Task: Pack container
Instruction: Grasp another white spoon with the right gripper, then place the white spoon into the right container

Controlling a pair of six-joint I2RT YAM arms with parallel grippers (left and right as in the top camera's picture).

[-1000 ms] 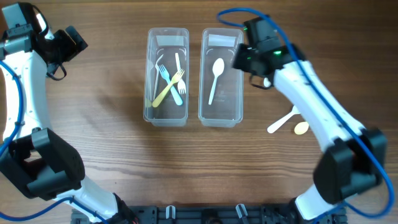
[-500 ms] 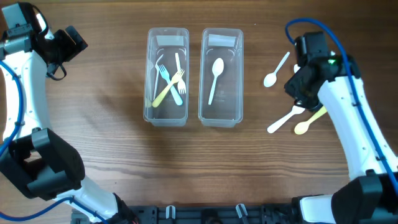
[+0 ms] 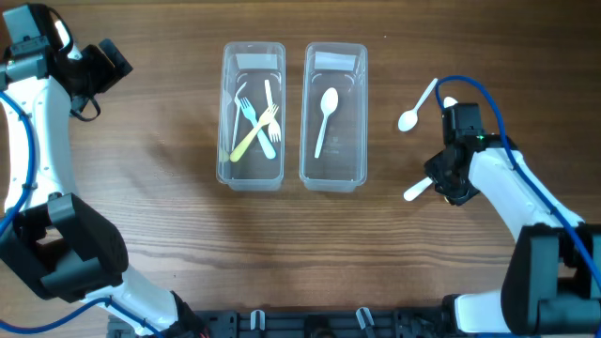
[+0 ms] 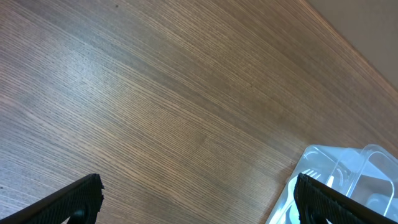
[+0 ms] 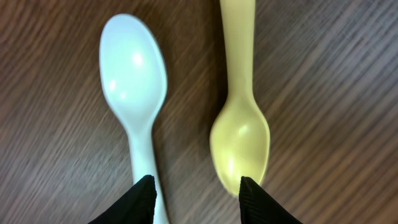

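Two clear containers stand side by side. The left container (image 3: 226, 113) holds white and yellow forks (image 3: 255, 122). The right container (image 3: 362, 113) holds one white spoon (image 3: 324, 117). My right gripper (image 3: 450, 182) is low over the table to the right of them, open. In the right wrist view its fingertips (image 5: 199, 196) sit just below a white spoon (image 5: 134, 74) and a yellow spoon (image 5: 241, 137) lying side by side; neither is held. Another white spoon (image 3: 416, 105) lies further back. My left gripper (image 3: 111, 58) is open and empty at the far left (image 4: 199, 205).
The handle end of the white spoon (image 3: 415, 192) sticks out left of the right gripper. The left container's corner (image 4: 336, 180) shows at the lower right of the left wrist view. Bare wood table lies around the containers.
My right arm has swung from above the right container out to the right and down over the loose spoons. The left arm has not moved.
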